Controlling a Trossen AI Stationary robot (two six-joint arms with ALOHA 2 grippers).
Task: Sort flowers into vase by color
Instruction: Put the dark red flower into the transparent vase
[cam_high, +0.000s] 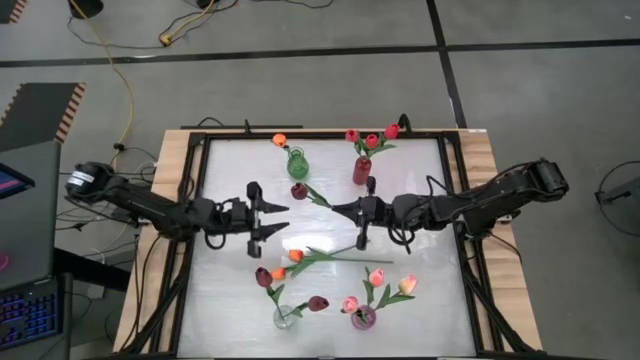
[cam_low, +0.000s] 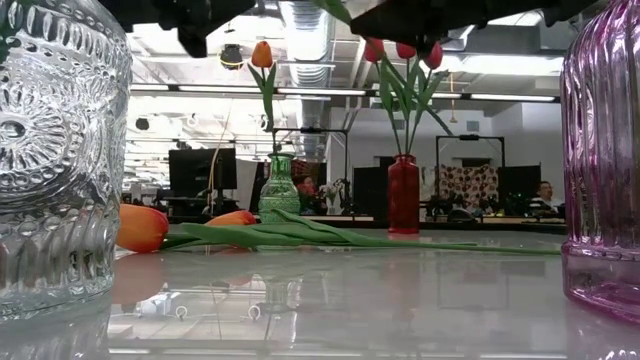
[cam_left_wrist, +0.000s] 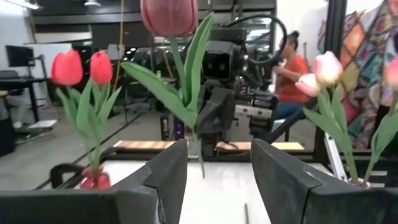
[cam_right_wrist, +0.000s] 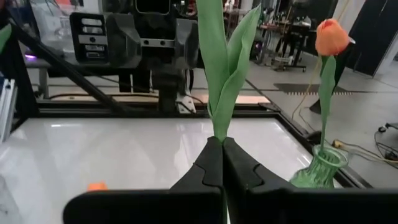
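Note:
My right gripper is shut on a dark red tulip above the middle of the table. My left gripper is open and faces that tulip from the left, a short way off and touching nothing. Two orange tulips lie flat on the table. Stems stand in four vases: an orange tulip in the green vase, red ones in the red vase, maroon ones in the clear vase, pink ones in the pink vase. My right gripper pinches the tulip's stem between its two fingers, just below the base of the leaves. The fingers come level from the table's right, across the stem. The tulip leans well over to the left and is lifted clear, with the stem's lower end hanging below the fingers.
The green and red vases stand toward the far edge, the clear and pink vases at the near edge. A black frame rims the white table top. A person sits in the room beyond.

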